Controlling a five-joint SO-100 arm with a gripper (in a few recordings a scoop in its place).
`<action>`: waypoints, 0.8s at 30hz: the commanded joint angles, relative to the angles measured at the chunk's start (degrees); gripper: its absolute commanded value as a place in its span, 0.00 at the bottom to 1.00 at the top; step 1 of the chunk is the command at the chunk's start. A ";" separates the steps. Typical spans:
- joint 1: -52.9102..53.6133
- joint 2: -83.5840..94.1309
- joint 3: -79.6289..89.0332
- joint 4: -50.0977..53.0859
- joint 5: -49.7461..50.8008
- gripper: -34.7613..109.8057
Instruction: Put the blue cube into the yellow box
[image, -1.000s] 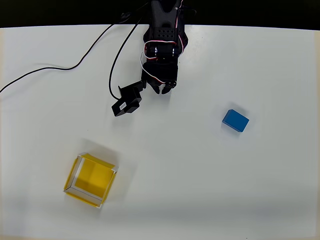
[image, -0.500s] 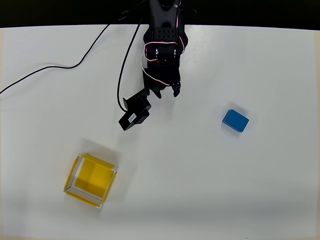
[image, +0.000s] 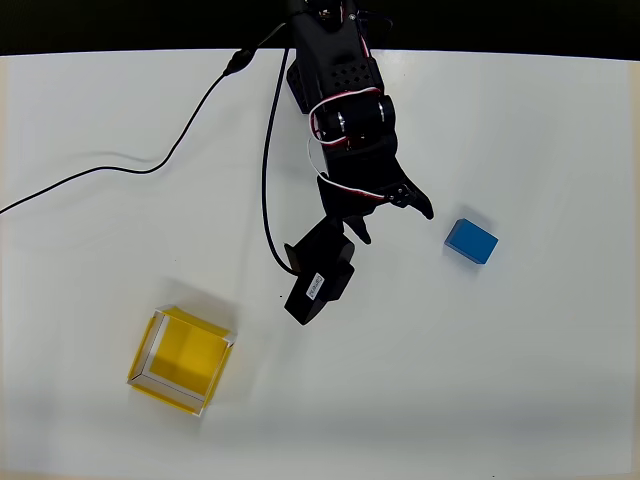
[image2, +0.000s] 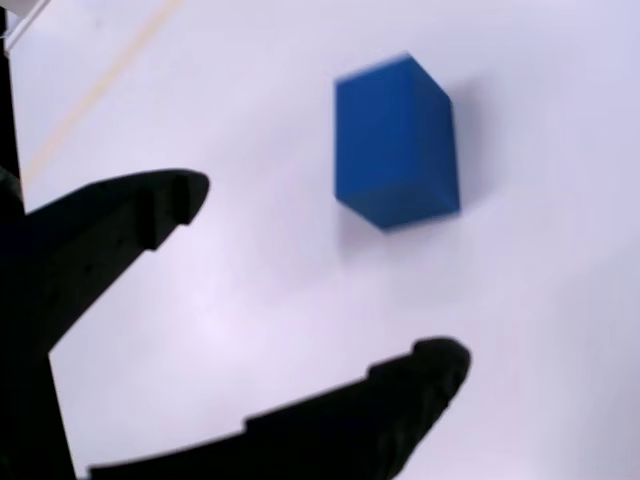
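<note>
While the arm reaches out over the white table (image: 560, 380), count is one yellow box (image: 182, 359), one blue cube (image: 471, 241), one tool (image: 396, 219). Overhead view, left to right: yellow box sits lower left, well apart from everything else; a black cable (image: 150, 168) runs in from the left edge to the arm; the black wrist camera block (image: 318, 281) hangs mid-frame; tool is just left of the cube, not touching it; cube lies flat on the table at right. Wrist view: fingers (image2: 120, 225) spread wide, nothing between them, cube (image2: 396, 143) ahead of the tips, clear of both, slightly blurred.
</note>
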 joint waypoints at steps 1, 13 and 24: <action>-5.01 -3.87 -12.57 -0.44 2.64 0.54; -10.99 -22.32 -20.39 -0.53 2.11 0.66; -11.87 -36.56 -24.43 -8.00 -9.67 0.68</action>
